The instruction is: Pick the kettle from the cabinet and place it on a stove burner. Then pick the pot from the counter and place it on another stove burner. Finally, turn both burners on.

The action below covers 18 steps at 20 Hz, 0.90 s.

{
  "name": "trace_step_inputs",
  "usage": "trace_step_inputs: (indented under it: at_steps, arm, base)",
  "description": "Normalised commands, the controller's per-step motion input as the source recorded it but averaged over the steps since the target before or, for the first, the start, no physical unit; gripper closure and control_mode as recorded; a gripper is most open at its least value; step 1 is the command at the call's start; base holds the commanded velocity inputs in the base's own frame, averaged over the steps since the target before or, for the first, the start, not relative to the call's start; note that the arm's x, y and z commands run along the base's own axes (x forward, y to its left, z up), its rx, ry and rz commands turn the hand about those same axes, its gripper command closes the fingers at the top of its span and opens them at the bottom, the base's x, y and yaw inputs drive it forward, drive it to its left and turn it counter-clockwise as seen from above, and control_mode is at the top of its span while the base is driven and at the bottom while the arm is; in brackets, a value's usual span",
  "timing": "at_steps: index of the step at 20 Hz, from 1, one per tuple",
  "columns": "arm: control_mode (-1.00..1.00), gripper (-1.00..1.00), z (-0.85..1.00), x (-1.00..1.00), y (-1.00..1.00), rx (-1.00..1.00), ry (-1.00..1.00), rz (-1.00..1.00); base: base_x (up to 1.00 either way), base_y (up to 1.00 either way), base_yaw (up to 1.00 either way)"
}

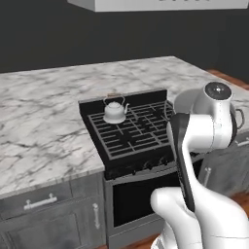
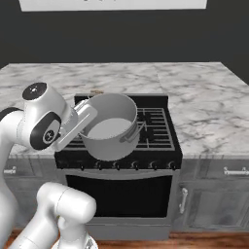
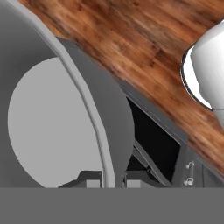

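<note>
The small silvery-white kettle point(image 1: 115, 111) stands upright on the back-left grate of the stove burners point(image 1: 136, 130). The wide grey pot point(image 2: 110, 127) hangs tilted above the front-left part of the cooktop point(image 2: 156, 129), its mouth turned towards the base. My gripper point(image 3: 108, 181) is shut on the pot's rim point(image 3: 104, 148), one fingertip inside the wall and one outside. In the left base view my arm covers most of the pot point(image 1: 186, 101). White marble counter point(image 1: 44, 112) runs on both sides of the stove. The cabinet is in view.
A row of knobs point(image 2: 127, 166) lines the stove front above the dark oven door point(image 2: 121, 194). Grey drawers with white bar handles point(image 1: 41, 202) sit under the counter. Wooden floor point(image 3: 131, 39) lies below. A white hood point(image 1: 165, 4) hangs overhead.
</note>
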Motion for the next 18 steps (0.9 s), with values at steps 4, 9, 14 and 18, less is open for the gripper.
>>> trace_step_inputs:
  at_steps: [4, 9, 14, 18]
  arm:
    - [1.00, 1.00, 0.00, 0.00, 0.00, 0.00, 0.00, 0.00]
    - [1.00, 1.00, 0.00, 0.00, 0.00, 0.00, 0.00, 0.00]
    - [1.00, 1.00, 0.00, 0.00, 0.00, 0.00, 0.00, 0.00]
    - [1.00, 1.00, 0.00, 0.00, 0.00, 0.00, 0.00, 0.00]
  base:
    - [0.13, 0.53, -0.25]
    - [0.18, 0.40, -0.23]
    - [0.25, 0.34, -0.17]
    - [0.23, 0.41, -0.17]
